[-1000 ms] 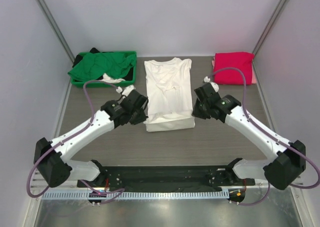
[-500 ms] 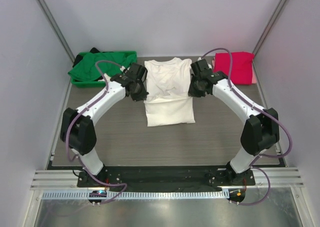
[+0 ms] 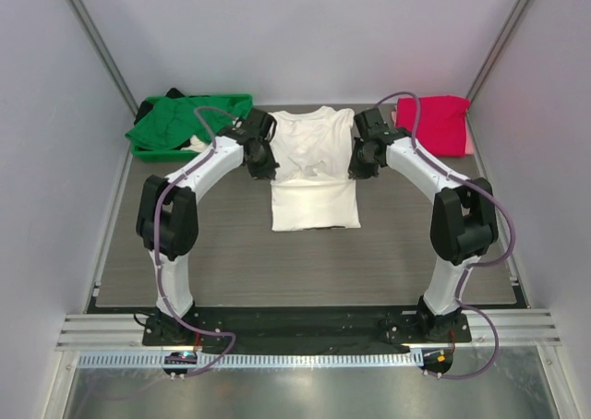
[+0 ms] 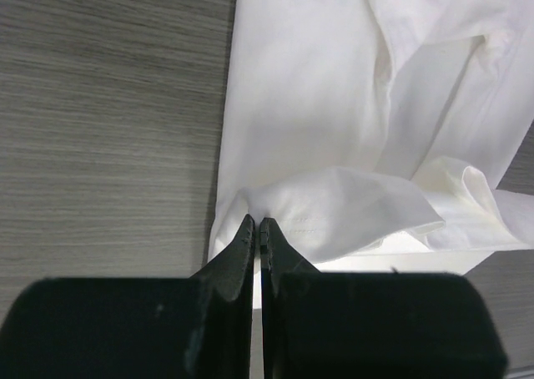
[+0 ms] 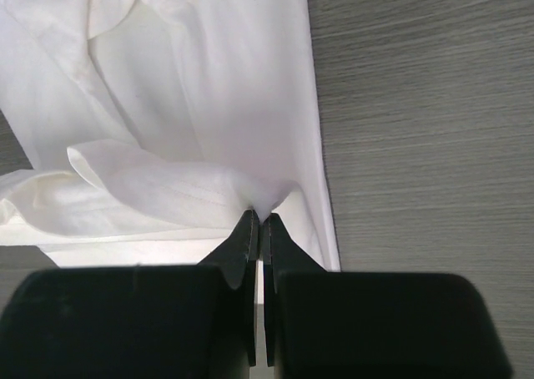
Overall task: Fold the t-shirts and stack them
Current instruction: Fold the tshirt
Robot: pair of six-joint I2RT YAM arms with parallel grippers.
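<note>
Your left gripper (image 4: 255, 222) is pinched tight on a raised fold of the white t-shirt (image 3: 314, 174), and your right gripper (image 5: 259, 216) is clamped on the opposite edge. Both arms reach far forward, flanking the soft, creased cotton on the grey wood-grain table (image 3: 185, 253). Beyond lie a green t-shirt (image 3: 189, 124) at far left and a pink-red t-shirt (image 3: 432, 124) at far right.

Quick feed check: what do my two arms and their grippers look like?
The left arm and right arm have white links with bulky black joint housings. A purple cable loops along each. The left gripper and right gripper are black, with two thin tapering fingers on a blocky body.
</note>
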